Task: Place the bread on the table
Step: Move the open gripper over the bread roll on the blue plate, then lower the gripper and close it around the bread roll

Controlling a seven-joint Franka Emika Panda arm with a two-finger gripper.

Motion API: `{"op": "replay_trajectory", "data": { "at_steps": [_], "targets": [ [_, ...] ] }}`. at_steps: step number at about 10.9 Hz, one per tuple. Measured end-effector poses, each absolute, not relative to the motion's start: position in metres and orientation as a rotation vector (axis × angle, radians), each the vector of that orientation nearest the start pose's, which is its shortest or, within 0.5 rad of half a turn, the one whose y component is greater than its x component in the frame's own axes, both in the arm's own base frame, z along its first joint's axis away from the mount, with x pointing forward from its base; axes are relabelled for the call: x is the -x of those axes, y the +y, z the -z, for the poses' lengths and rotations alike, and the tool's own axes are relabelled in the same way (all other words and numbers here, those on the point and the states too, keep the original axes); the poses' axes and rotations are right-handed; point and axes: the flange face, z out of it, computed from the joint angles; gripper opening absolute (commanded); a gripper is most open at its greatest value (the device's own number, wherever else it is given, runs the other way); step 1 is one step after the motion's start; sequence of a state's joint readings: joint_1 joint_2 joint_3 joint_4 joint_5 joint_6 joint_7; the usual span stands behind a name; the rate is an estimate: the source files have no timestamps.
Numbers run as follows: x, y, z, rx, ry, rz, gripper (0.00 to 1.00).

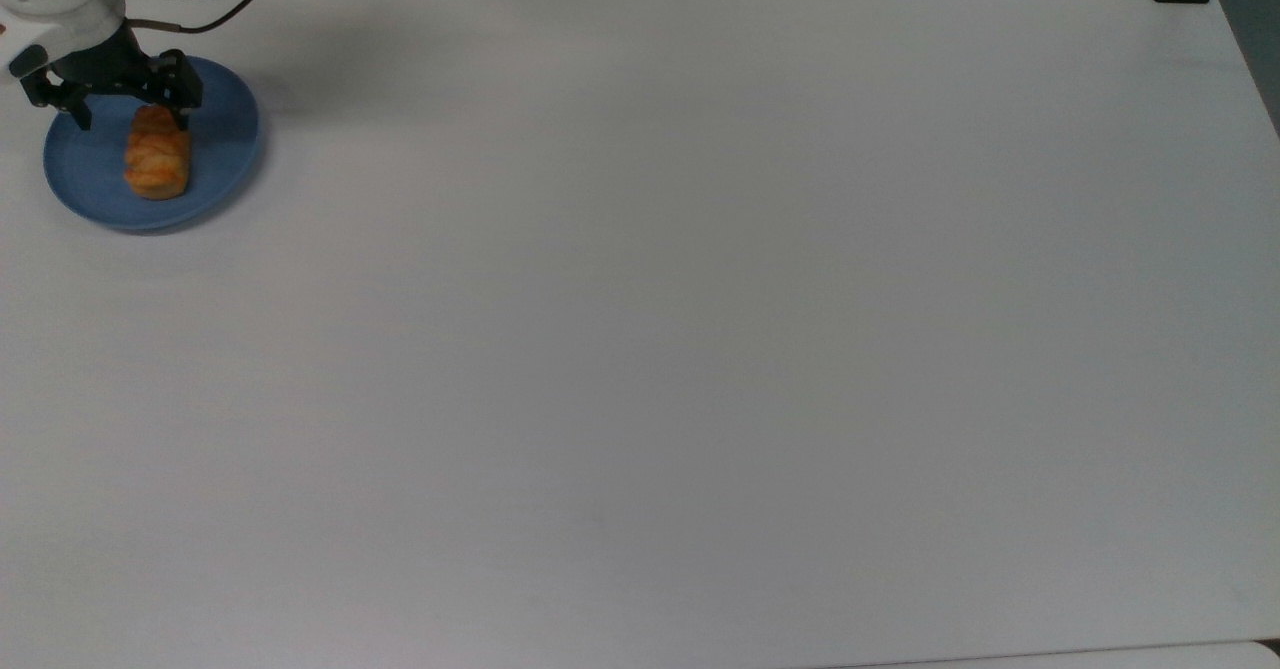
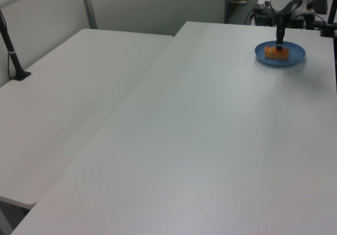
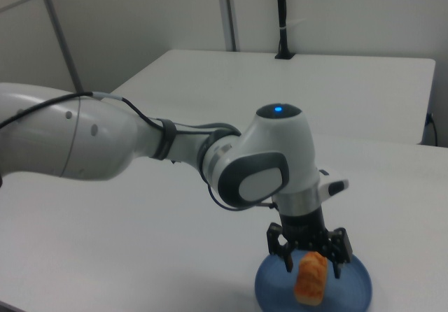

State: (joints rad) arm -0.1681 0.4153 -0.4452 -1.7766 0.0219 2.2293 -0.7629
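While the bread [image 1: 156, 156] lies lengthwise on the blue plate [image 1: 223, 159] at the far left corner of the counter [image 1: 700, 349] in the top view, the gripper [image 1: 133, 117] hangs over the roll's far end. Jaws are spread wide, wider than the roll, and hold nothing; one finger stands on each side of that end. In the right view the gripper [image 3: 312, 263] straddles the top of the bread [image 3: 311, 278], with the fingertips about level with its upper crust, above the plate [image 3: 353, 292].

Judgement: approach step, grasp not yet made; bread not yet on the bare counter.

Risks from here:
- Grip is placed toward one end, not mid-length. On lifting, the roll could pivot and droop, or slip out.
- Ridged, soft-looking crust: too hard a squeeze may crush it; too light, it drops.
- Descending too far could press the fingertips onto the plate and shift or tip it.
- Plate sits close to the counter's left edge in the top view; a nudge that way could push it off.

Plenty of open white surface lies to the top view's right for the placement.
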Motion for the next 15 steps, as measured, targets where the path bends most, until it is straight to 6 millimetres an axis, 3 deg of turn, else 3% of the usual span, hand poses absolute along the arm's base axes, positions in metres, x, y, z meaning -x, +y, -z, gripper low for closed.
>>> {"op": "replay_trajectory", "data": {
  "at_steps": [2, 3, 5, 7, 12, 15],
  "targets": [
    [-0.549, -0.359, -0.336, 3.308, -0.293, -0.067, 0.97],
    [-0.548, -0.359, -0.331, 3.306, -0.295, -0.076, 0.89],
    [-0.548, -0.357, -0.325, 3.296, -0.292, -0.087, 0.62],
    [-0.547, -0.356, -0.321, 3.289, -0.286, -0.090, 0.49],
    [-0.550, -0.349, -0.321, 3.261, -0.259, -0.054, 0.46],
    [-0.550, -0.344, -0.334, 3.249, -0.263, -0.044, 0.46]
  ]
}}
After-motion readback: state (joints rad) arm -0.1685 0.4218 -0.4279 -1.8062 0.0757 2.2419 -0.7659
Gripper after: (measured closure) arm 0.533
